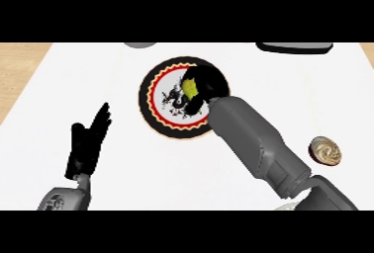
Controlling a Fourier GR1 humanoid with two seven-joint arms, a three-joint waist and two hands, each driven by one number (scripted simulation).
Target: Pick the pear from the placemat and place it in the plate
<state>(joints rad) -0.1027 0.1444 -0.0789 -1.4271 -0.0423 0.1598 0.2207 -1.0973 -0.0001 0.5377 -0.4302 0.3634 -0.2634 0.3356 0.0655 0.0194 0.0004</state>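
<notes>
1. One left robot hand (89,142) rested released at the left of the white surface (87,79), fingers straight.
2. The pear (191,88) lay over the plate (151,96), grasped in the right robot hand (205,88), well apart from the left.
3. A small swirled object (326,150) sat far right.

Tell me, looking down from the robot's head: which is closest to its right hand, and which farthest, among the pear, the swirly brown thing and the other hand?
From the right hand, over the plate:
1. Pear: in that hand, fingers curled round it.
2. Swirly brown object: lower right on the counter.
3. Left hand: lower left, open, resting, fingers up.
</notes>
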